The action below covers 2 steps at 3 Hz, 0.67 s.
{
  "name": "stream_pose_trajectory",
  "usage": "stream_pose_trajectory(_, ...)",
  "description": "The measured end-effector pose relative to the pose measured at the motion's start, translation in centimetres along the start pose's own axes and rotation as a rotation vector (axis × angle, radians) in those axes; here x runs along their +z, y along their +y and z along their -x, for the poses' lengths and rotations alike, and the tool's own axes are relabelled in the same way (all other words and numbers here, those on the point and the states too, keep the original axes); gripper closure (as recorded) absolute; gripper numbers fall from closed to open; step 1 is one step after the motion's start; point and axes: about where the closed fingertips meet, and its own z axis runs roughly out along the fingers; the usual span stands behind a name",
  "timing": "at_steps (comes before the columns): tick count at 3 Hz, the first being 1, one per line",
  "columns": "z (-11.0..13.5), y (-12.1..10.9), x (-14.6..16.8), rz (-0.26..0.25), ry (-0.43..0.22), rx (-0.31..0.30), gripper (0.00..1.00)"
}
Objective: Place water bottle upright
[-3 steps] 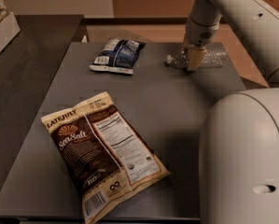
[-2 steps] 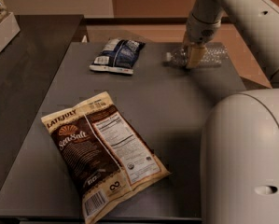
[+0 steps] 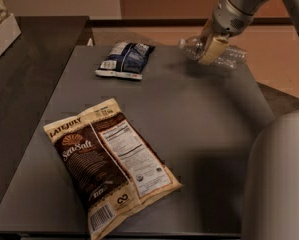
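Observation:
The water bottle (image 3: 191,47) is a small clear ribbed bottle that lies on its side at the table's far right, its cap pointing left. My gripper (image 3: 209,51) comes down from the arm at the top right and is shut around the bottle's middle. One beige finger (image 3: 214,48) covers the label part. The bottle's clear body (image 3: 235,55) sticks out to the right of the fingers. The bottle seems to hang slightly above the grey table (image 3: 204,124), with a faint shadow under it.
A large brown sea-salt chip bag (image 3: 109,164) lies flat at the front left of the table. A small blue snack bag (image 3: 124,59) lies at the far left. My white body (image 3: 279,184) fills the lower right. A dark counter (image 3: 24,84) adjoins the table's left side.
The gripper and the bottle have risen a little from the table surface, with the bottle still on its side. The bags have not moved.

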Motion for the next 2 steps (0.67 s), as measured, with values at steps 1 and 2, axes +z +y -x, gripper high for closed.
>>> stream_pose_trajectory(1, 2.0, 1.4, -2.4, -0.031, -0.153, 0.095, 1.0)
stream_pose_trajectory(2, 3.5, 2.8, -4.1, -0.051, -0.32, 0.202, 1.0)
